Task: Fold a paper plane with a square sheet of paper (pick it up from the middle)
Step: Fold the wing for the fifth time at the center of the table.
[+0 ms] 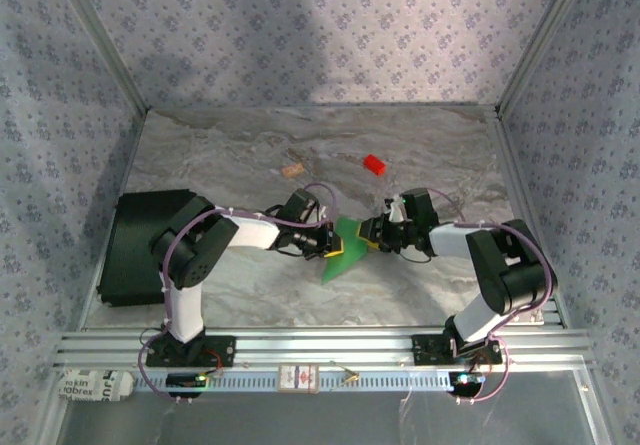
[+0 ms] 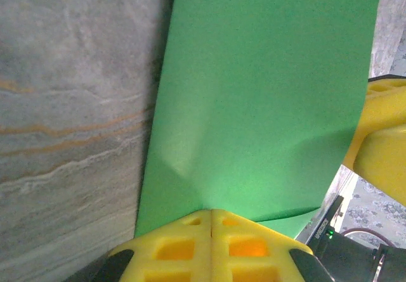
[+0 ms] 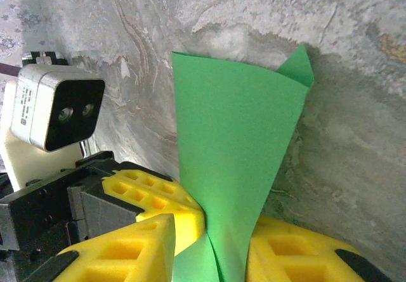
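left fingers [image 2: 181,247] pinch the square sheet of paper [image 2: 254,92] at lower centre; right fingers [image 3: 143,237] stand parted around it; held one-sided, the curled sheet may sag, spoiling the fold

grey marbled tabletop [image 1: 250,295] within blue-grey patterned walls [image 1: 320,35], aluminium rails [image 1: 330,343] in front

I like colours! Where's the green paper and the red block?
green paper [image 2: 254,104]: left wrist view, middle of the sheet.
red block [image 1: 374,164]: top external view, its top face.
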Controlling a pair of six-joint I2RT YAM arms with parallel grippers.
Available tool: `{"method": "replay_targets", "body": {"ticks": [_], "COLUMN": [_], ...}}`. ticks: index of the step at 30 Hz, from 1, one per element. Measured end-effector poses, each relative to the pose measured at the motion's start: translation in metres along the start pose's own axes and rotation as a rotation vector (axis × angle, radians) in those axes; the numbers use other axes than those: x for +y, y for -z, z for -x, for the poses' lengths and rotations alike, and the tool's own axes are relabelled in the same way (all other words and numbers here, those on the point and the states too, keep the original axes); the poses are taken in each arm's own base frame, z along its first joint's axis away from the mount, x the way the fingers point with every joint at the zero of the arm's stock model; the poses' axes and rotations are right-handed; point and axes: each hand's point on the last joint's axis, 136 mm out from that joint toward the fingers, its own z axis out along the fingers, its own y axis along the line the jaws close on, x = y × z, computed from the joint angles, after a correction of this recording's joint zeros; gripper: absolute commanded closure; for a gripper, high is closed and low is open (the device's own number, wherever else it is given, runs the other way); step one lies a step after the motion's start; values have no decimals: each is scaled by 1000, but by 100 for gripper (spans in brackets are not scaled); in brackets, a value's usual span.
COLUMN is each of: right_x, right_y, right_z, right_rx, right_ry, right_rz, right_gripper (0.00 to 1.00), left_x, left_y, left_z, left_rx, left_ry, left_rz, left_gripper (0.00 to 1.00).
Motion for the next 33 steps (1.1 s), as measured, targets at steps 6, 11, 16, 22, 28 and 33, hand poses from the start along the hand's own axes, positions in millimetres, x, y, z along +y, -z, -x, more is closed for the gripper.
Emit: {"method": "replay_targets", "body": {"ticks": [6,11,16,22,28,33], "right_x": [-5,-11,-13,-14,-5,7], "right_y": [-3,-6,-6,-4,9,17], "right_z": [3,5,5,6,8,13], "right_rx": [12,29,35,15,-62,-115], "right_ry": [2,-5,-12,-69,-138,-170], "right_rz": [1,-13,-22,-31,-22,-6], "right_gripper": [69,83,94,98,99,98], "left_x": [0,0,0,-12,-29,-37], "left_y": [0,0,0,9,29,28], "left_z": [0,0,0,1,1,-19], "left_rx": [0,0,-6,-25,-82,-89], "left_ry": [-1,-4,-16,-73,-205,-388], "left_rz": [-1,-1,-15,-29,9,112], "left_gripper": [99,99,89,68,62,57]}}
